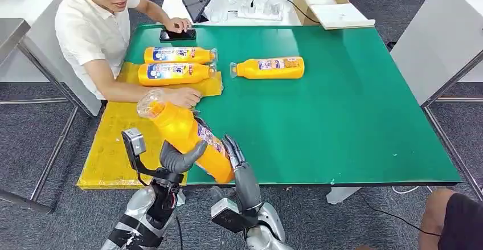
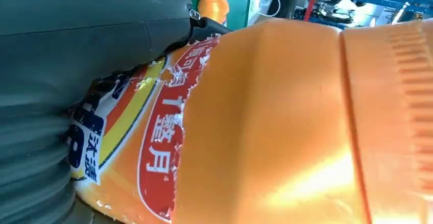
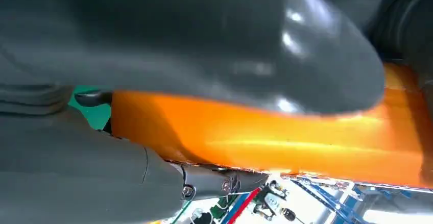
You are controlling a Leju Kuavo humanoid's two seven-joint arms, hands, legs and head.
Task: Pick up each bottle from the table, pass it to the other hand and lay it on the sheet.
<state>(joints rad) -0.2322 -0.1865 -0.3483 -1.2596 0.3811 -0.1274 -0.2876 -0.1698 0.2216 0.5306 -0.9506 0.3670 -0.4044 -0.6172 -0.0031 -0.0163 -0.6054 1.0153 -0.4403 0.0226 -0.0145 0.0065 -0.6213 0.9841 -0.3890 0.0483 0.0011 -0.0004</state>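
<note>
I am mid-handover with an orange detergent bottle (image 1: 185,139) raised over the near edge of the green tabletop (image 1: 353,119), at about seven o'clock from its centre, tilted with its clear cap pointing toward eleven o'clock and its base low toward five. My left robot hand (image 1: 179,158) grips it around the middle, the thick grey thumb wrapped over the label, and my right robot hand (image 1: 234,153) is open against the base end, fingers lying along the side. Both wrist views show grey thumb and palm pressed flat against orange plastic, but I judge only the left grip firm. The yellow sheet (image 1: 111,147) lies at nine o'clock, draped over the tabletop's left edge, with two bottles (image 1: 174,65) already lying side by side at its far end and a person's hand (image 1: 185,96) resting just beside them, near my bottle's cap. A fourth bottle (image 1: 269,68) waits on the bare green at twelve o'clock. To do this well, I should let the left settle fully before the right moves away, withdraw it slowly so the smooth body cannot slide, then swing toward nine o'clock, keep clear of that hand, and lower the bottle flat onto open yellow.
</note>
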